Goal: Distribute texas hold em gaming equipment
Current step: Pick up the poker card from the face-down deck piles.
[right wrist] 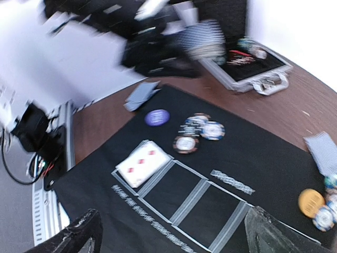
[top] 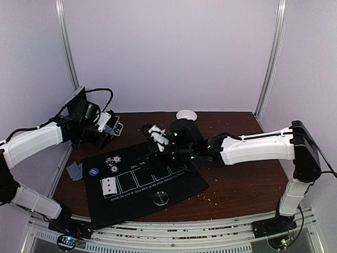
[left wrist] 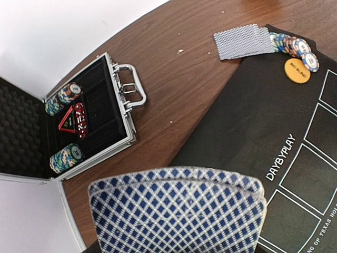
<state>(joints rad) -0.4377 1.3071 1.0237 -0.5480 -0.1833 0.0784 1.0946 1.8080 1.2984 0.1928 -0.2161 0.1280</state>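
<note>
Dealing step: left fingers (top: 103,134) pinch blue-checked card deck (left wrist: 176,211); right fingers (right wrist: 79,234) spread above black 5-box mat (right wrist: 247,153). Next, likely: draw 1 card for box 2 (top: 127,182).

**Operator:** What does the left wrist view withhold?

**Technician:** The card fan (left wrist: 176,211) runs off the bottom edge and hides what grips it. The case (left wrist: 95,116) lid is cut at the left edge, and the mat (left wrist: 274,132) at the right.

**Operator:** And the right wrist view?

**Technician:** The top is blurred, so the left claw (right wrist: 184,52) and the fan are smears. The right claw (right wrist: 174,237) fingers (right wrist: 73,237) are cropped at the bottom corners. One card (right wrist: 324,150) and some chips (right wrist: 330,203) are cropped at the right edge.

**Operator:** The top view?

**Technician:** The right arm (top: 253,147) covers part of the mat's far side. The mat print is too small to read.
</note>
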